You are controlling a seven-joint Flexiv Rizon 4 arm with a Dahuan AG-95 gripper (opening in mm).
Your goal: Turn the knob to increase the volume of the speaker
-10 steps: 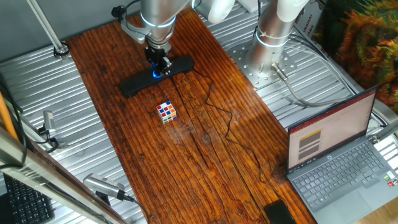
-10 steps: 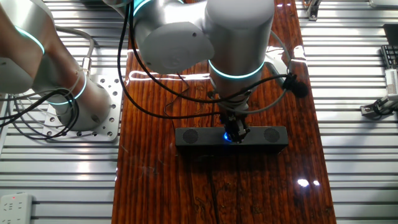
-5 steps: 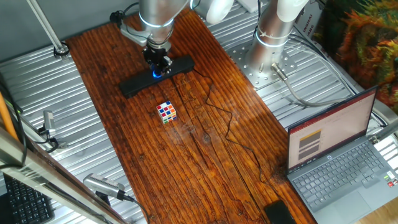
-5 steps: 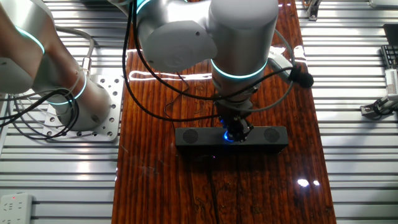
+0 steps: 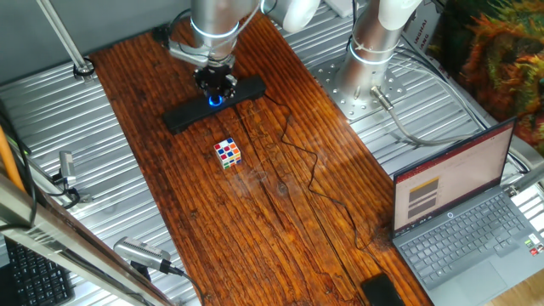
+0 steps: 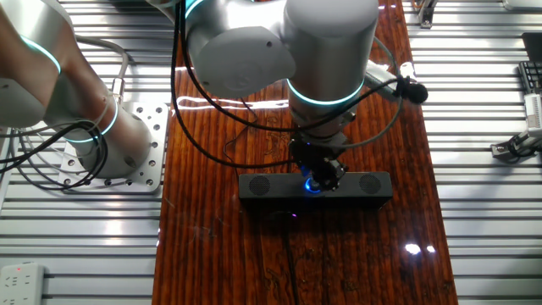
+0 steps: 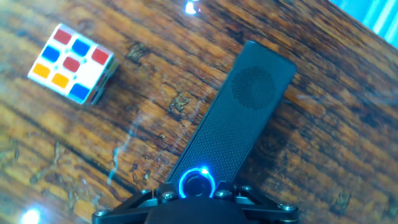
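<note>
The speaker (image 5: 183, 116) is a long black bar lying across the far part of the wooden table, also seen as the speaker (image 6: 373, 186) and the speaker (image 7: 242, 118). Its knob (image 7: 198, 185) is ringed in blue light at the bar's middle, showing as a blue glow at the knob (image 5: 213, 100) and the knob (image 6: 312, 187). My gripper (image 7: 199, 194) comes straight down on it, one finger on each side of the dial, shut on the knob. The gripper (image 5: 216, 90) and the gripper (image 6: 321, 175) cover most of the dial in both fixed views.
A multicoloured puzzle cube (image 5: 227, 152) sits on the wood near the speaker, also seen as the cube (image 7: 71, 62). A thin black cable (image 5: 314, 166) trails across the table. An open laptop (image 5: 467, 212) stands at the right; the arm's base plate (image 5: 340, 81) is beside the table.
The wrist has turned about the knob while the fingers stay on it; the black piece on the wrist's side has swung round. The speaker and cube have not moved.
</note>
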